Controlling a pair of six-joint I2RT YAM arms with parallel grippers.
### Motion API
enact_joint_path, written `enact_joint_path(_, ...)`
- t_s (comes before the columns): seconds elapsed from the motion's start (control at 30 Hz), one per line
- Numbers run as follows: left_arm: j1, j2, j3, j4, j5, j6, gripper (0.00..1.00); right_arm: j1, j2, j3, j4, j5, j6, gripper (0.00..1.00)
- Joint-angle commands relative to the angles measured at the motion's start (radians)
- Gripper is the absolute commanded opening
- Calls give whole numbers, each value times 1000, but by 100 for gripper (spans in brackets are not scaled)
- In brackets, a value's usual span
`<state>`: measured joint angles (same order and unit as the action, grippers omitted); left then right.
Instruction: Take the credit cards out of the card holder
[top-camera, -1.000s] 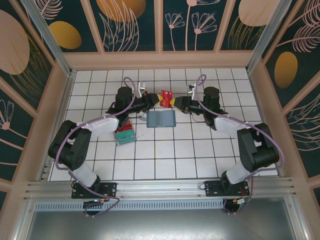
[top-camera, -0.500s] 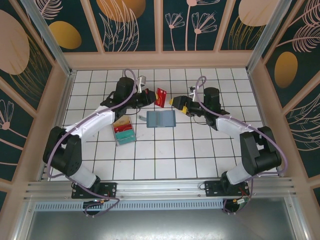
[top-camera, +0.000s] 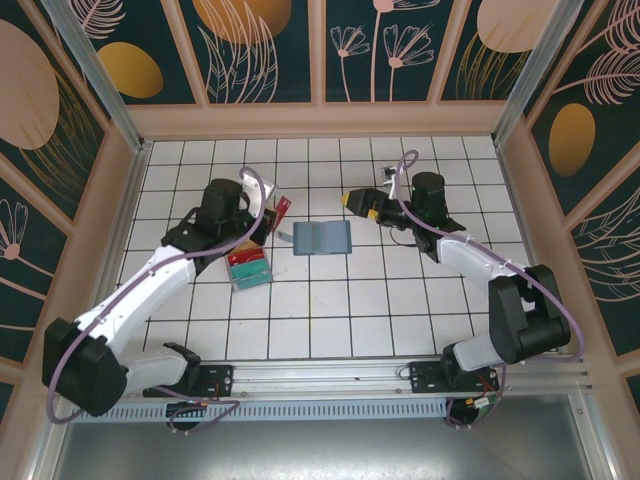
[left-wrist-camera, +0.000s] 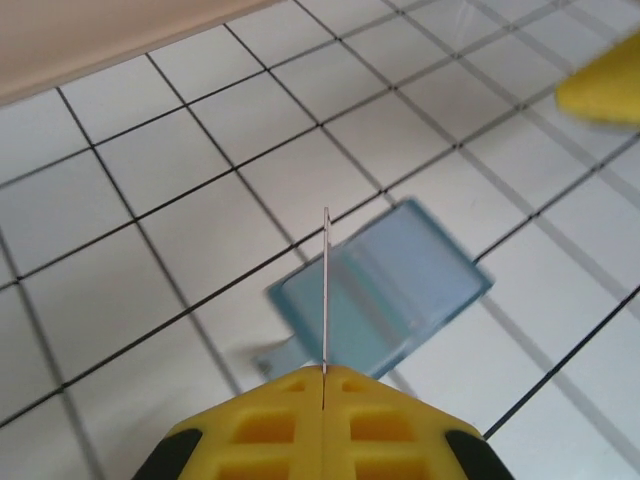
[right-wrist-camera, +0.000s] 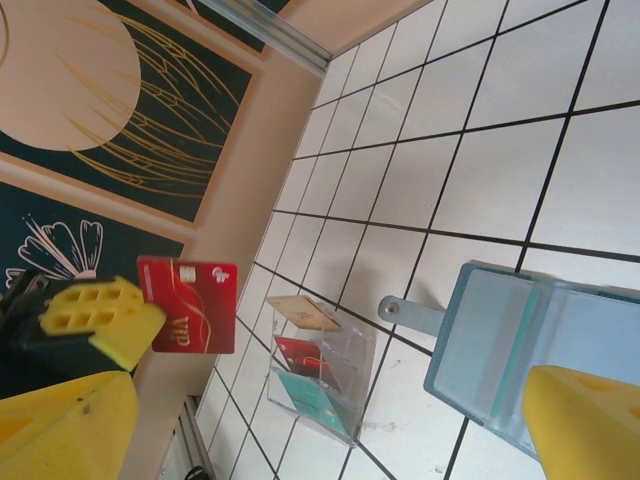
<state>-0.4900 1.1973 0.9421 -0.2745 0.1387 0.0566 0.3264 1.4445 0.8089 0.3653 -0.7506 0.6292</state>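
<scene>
Left gripper (top-camera: 274, 211) clenched on the red card (right-wrist-camera: 188, 305), pinched by one edge. Card upright and clear of the tiles, seen edge-on in the left wrist view. Right gripper (top-camera: 358, 203) released, jaws wide, nothing in them, just upper right of the card holder (top-camera: 323, 238). Holder lies flat at frame centre. Tan card (right-wrist-camera: 300, 312) rests on the clear tray (top-camera: 250, 268), possibly the yellow-orange one, too small to confirm. Step in hand: depositing the red card. Next move: lower it over the tray at left, then let go.
</scene>
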Motion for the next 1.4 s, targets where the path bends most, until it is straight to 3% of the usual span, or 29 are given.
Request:
enact_joint_path(0.0, 1, -67, -47, -79, -75, 292, 0, 4, -4, 28, 0, 14, -23, 99)
enact_joint_path(0.3, 1, -97, -113, -271, -119, 608, 0, 11, 34, 80, -55, 6, -37, 99)
enact_joint_path(0.73, 1, -106, -214, -236, -198, 680, 0, 12, 41, 84, -69, 4, -36, 99)
enact_joint_path(1.37, 2, -62, -216, -173, -200, 692, 0, 15, 46, 74, -65, 8, -28, 99)
